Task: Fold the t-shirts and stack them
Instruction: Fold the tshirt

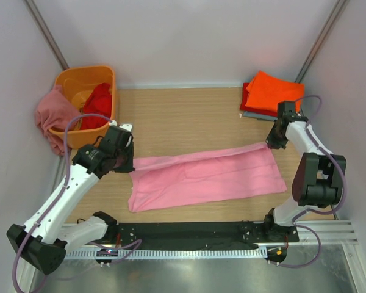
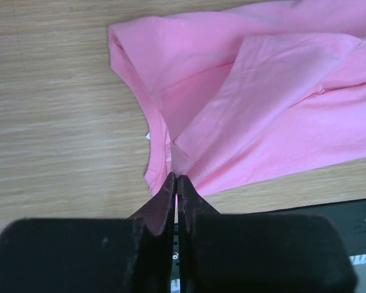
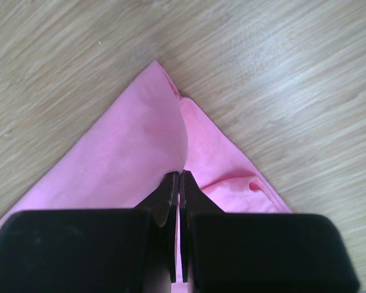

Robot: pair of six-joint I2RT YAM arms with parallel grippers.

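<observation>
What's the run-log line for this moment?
left pincer: shut on pink t-shirt | right pincer: shut on pink t-shirt | folded stack: far-right corner

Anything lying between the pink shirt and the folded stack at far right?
Nothing visible. Only bare table separates the pink shirt from the stack; the right gripper, shut on the shirt's corner, sits nearest.

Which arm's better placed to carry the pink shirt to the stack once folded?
Likely right. The right gripper pinches the pink shirt at its right end, close to the folded stack in the far right corner. The left gripper holds the other end, near the orange tub.
</observation>
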